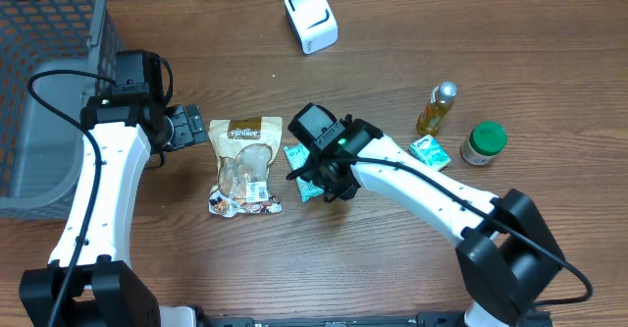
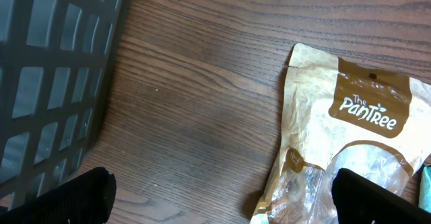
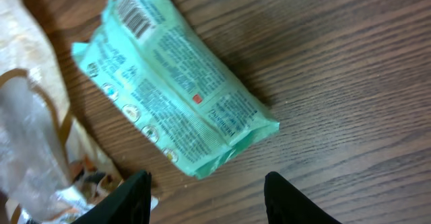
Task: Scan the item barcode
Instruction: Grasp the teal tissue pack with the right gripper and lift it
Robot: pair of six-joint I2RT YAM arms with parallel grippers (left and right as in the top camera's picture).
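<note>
A wooden desk (image 1: 294,268) is seen from above, with two robot arms reaching in from the near edge. A teal packet (image 3: 175,93), taken to be the item to be scanned, lies flat on the desk near the middle, just beside a tan snack bag (image 1: 245,165) on its left. The right gripper (image 3: 205,190) is held directly over the packet; its jaws are partly open, nothing is held between them, and the packet's near corner lies just ahead of the gap. A barcode (image 3: 135,15) is printed at the packet's far end and faces up. The left gripper (image 2: 225,197) is held well up beside the bag's top edge, with its jaws spread wide and empty. A white box-shaped device, probably the scanner (image 1: 311,18), stands at the far edge of the desk, well apart from the packet. A grey basket (image 1: 49,32) sits at the far left. To the right, a second packet (image 1: 429,152), a yellow bottle (image 1: 437,109) and a green-lidded jar (image 1: 483,142) are set near one another. The task is judged to be at an early stage: the packet has not yet been gripped or lifted. It remains to be grasped, carried to the scanner, and presented with the barcode turned toward it.
</note>
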